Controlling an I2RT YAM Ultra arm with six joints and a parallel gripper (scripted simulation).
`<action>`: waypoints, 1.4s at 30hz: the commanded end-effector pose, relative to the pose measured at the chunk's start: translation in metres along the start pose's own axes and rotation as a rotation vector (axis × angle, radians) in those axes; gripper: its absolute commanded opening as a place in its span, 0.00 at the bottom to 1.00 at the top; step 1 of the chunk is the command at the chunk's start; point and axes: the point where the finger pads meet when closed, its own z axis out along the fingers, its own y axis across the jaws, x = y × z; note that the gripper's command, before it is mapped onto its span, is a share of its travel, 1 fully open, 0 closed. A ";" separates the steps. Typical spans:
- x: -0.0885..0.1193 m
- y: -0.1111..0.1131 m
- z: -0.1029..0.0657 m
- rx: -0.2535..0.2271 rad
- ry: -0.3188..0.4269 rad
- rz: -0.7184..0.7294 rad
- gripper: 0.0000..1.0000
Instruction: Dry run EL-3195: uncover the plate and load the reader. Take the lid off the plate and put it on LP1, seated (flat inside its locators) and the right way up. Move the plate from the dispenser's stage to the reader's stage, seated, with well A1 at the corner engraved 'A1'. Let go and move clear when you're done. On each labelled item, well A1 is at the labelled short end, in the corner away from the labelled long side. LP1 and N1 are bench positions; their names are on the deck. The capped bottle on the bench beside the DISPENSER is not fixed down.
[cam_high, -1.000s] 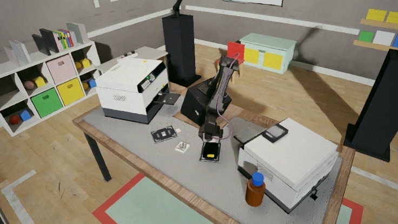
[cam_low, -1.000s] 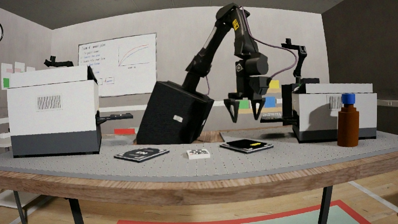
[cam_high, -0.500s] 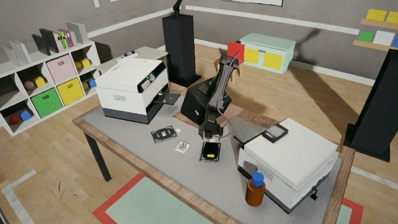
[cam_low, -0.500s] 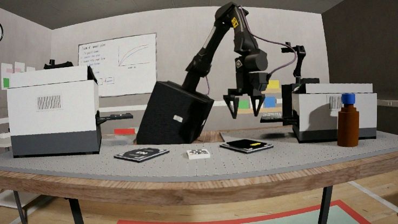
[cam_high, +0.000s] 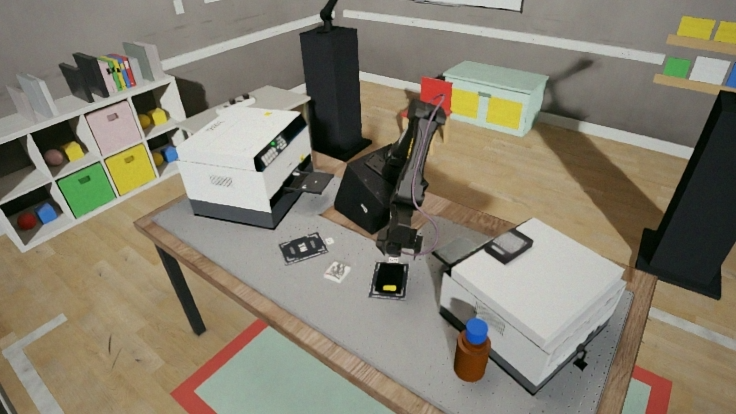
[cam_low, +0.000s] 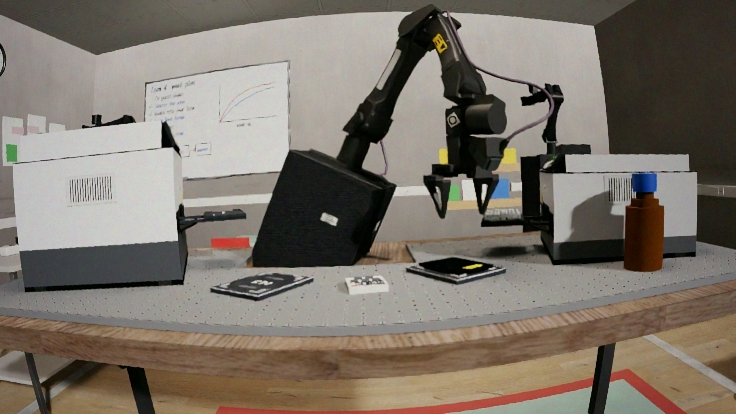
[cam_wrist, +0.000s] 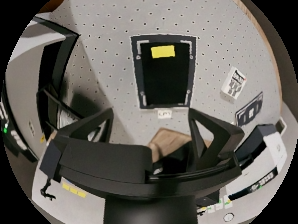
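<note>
Exterior view shows the black two-fingered claw (cam_low: 460, 198) spread fully apart and empty, hanging well above the flat black lid with a yellow label (cam_low: 454, 266). That lid lies level inside the dark, white-cornered LP1 nest (cam_low: 491, 271) on the grey perforated bench (cam_low: 514, 303), apparently seated, so the uncovering step looks finished and the wide fingers suit a released load.

From the lid, the claw sits above it and slightly toward the tilted black arm base box (cam_low: 321, 205). Beside the lid, toward the white reader with a keypad (cam_high: 241, 159), lies a small white patterned marker tile (cam_high: 337, 271), and beyond that the empty black N1 nest (cam_high: 303, 247). The reader's thin black stage (cam_high: 310, 181) juts out bare, ready to receive.

On the lid's other side stands the white box-shaped dispenser (cam_high: 535, 293); the multiwell plate rests on its low, jutting stage, the likely next pickup. A brown bottle with a blue cap (cam_high: 472, 350) stands loose by the dispenser's front, worth a wide berth.
</note>
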 end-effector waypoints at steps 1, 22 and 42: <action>-0.016 0.013 -0.021 0.010 -0.062 0.058 1.00; 0.008 0.081 -0.036 0.008 -0.061 0.299 1.00; 0.044 0.142 -0.058 -0.011 -0.065 0.489 1.00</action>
